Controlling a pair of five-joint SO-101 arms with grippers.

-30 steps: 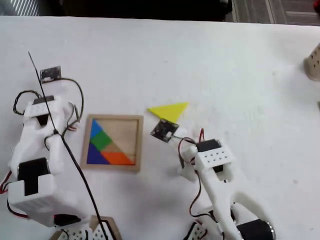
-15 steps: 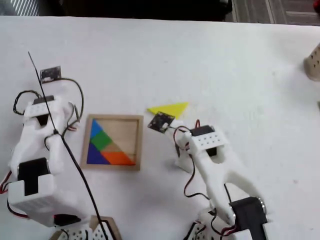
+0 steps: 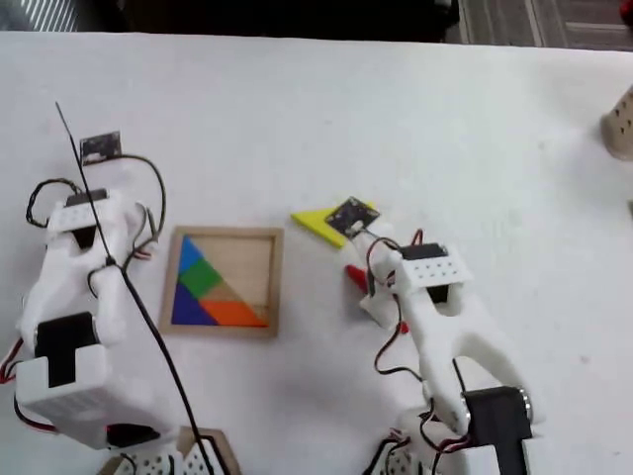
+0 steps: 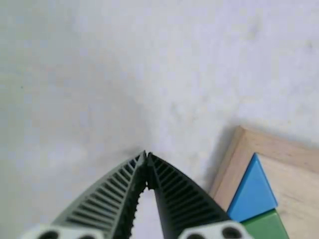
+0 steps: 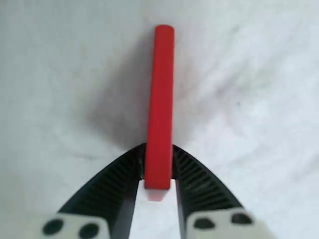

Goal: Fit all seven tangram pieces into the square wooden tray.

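The square wooden tray [image 3: 273,287] lies left of centre, holding blue [image 3: 188,255], green [image 3: 203,279] and orange [image 3: 235,312] pieces in its left half. A yellow triangle [image 3: 318,220] lies on the table to the tray's right, partly under the right arm's camera board. My right gripper [image 5: 158,152] is shut on a red piece [image 5: 162,94] held edge-on above the white table; the red piece [image 3: 354,275] peeks out under the right arm [image 3: 425,287]. My left gripper [image 4: 146,157] is shut and empty, just off the tray's corner [image 4: 240,142] by the blue piece [image 4: 254,191].
The left arm [image 3: 79,287] stands beside the tray's left edge, with a thin black cable [image 3: 129,287] running across it. A tan perforated object [image 3: 619,124] sits at the far right edge. Open white table lies beyond the tray and the yellow triangle.
The right arm has swung to the right and away from the tray; its camera board now covers the yellow triangle's right end, and red shows beneath the arm. The left arm has stayed still.
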